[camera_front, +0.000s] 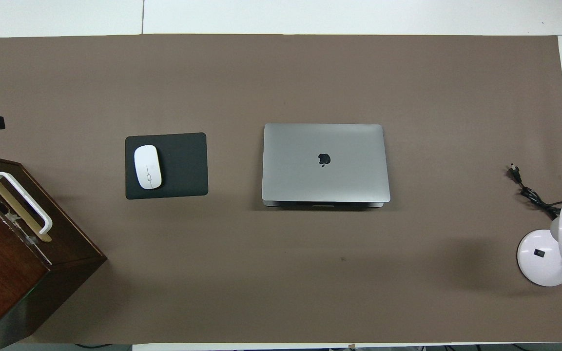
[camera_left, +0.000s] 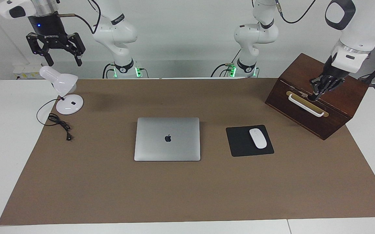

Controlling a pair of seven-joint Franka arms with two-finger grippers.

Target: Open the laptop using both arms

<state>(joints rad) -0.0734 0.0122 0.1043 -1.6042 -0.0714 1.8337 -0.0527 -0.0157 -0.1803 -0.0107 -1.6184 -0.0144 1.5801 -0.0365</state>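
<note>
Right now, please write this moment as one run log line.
laptop: closed, flat on mat, untouched | left gripper: shut, over mat beside wooden box | right gripper: open, above desk lamp | mouse: on mouse pad
</note>
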